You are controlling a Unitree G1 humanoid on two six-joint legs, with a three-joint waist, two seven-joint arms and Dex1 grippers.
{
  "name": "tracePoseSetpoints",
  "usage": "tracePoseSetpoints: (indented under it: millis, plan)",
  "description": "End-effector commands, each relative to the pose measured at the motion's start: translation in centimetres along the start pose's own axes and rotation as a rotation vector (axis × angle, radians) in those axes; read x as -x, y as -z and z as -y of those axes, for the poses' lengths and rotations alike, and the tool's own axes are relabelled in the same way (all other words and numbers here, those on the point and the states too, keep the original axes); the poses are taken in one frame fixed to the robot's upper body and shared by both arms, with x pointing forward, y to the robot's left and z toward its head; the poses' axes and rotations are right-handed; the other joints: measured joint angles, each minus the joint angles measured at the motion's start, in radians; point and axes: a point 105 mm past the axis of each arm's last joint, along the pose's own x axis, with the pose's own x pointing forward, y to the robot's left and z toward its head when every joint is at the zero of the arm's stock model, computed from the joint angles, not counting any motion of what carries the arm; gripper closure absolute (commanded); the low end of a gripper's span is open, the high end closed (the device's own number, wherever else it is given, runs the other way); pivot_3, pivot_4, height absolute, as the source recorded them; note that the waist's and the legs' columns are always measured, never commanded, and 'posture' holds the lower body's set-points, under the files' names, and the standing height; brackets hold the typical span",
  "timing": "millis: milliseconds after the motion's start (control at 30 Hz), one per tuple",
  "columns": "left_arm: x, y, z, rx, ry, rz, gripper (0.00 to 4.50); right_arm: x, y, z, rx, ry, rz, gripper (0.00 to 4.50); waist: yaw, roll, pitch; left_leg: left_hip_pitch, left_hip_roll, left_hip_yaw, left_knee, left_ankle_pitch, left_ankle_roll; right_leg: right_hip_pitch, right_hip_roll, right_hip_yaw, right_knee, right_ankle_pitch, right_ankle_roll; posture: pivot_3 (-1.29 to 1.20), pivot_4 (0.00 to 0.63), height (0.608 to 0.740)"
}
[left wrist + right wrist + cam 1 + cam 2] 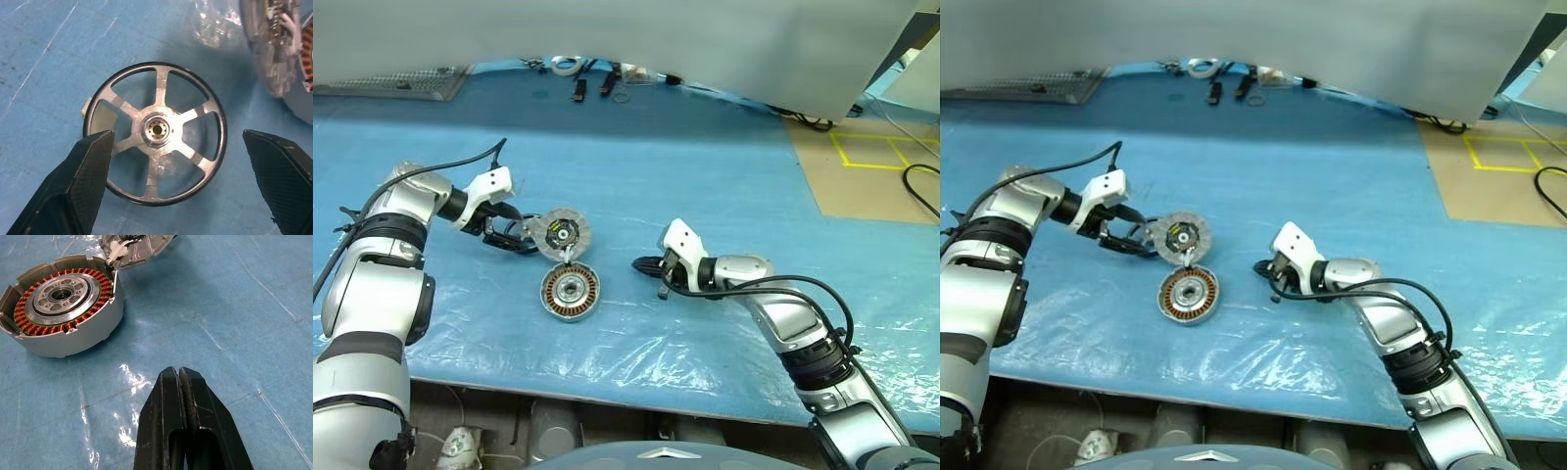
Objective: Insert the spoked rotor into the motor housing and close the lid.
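The spoked rotor (157,129), a dark-rimmed wheel with silver spokes, lies flat on the blue sheet. My left gripper (178,142) hangs over it, open, one finger on each side of the rim and neither touching. Just right of it the lid (560,233) leans tilted, its radial face with the black-and-yellow centre up, resting against the rim of the motor housing (571,292). The housing sits open, showing its copper windings (29,313). My right gripper (178,374) is shut and empty, low over the sheet to the right of the housing (641,264).
The blue plastic-covered table (705,176) stretches far back, where small tools and a ring (578,70) lie. A grey grid panel (401,83) sits at the far left. A brown board with yellow tape (871,162) lies on the table at the back right.
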Motion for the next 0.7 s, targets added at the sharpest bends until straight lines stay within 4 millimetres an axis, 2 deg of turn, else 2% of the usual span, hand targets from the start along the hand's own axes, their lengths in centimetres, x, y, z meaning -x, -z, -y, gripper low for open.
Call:
tracePoseSetpoints:
  millis: [33, 67, 200, 367, 700]
  plan:
    - [0.9, -1.3, -0.7, -0.047, -0.048, 0.032, 0.04, 0.1, -1.2, -0.4, 0.042, -0.004, 0.039, 4.46, 0.0, 0.0, 0.0, 0.0, 0.0, 0.0, 0.0, 0.0, 0.0, 0.0, 0.0, 0.0, 0.0, 0.0, 0.0, 0.0, 0.15, 0.74]
    - [0.8, -1.3, -0.7, -0.045, -0.049, 0.031, 0.04, 0.1, -1.2, -0.5, 0.042, -0.004, 0.039, 4.46, 0.0, 0.0, 0.0, 0.0, 0.0, 0.0, 0.0, 0.0, 0.0, 0.0, 0.0, 0.0, 0.0, 0.0, 0.0, 0.0, 0.15, 0.74]
    - [0.3, -1.2, -0.8, -0.058, -0.062, 0.009, 0.96, 0.0, -1.3, -0.5, 0.046, -0.005, 0.037, 4.5, 0.0, 0.0, 0.0, 0.0, 0.0, 0.0, 0.0, 0.0, 0.0, 0.0, 0.0, 0.0, 0.0, 0.0, 0.0, 0.0, 0.15, 0.74]
    - [-0.2, -1.0, -0.5, -0.077, -0.034, 0.0, 0.96, 0.2, -1.1, -0.6, 0.046, -0.002, 0.032, 4.5, 0.0, 0.0, 0.0, 0.0, 0.0, 0.0, 0.0, 0.0, 0.0, 0.0, 0.0, 0.0, 0.0, 0.0, 0.0, 0.0, 0.15, 0.74]
    - [-0.6, 0.8, -0.2, -0.094, -0.03, -0.085, 0.96, 0.4, -1.1, -0.9, 0.046, 0.002, 0.03, 4.5, 0.0, 0.0, 0.0, 0.0, 0.0, 0.0, 0.0, 0.0, 0.0, 0.0, 0.0, 0.0, 0.0, 0.0, 0.0, 0.0, 0.15, 0.74]
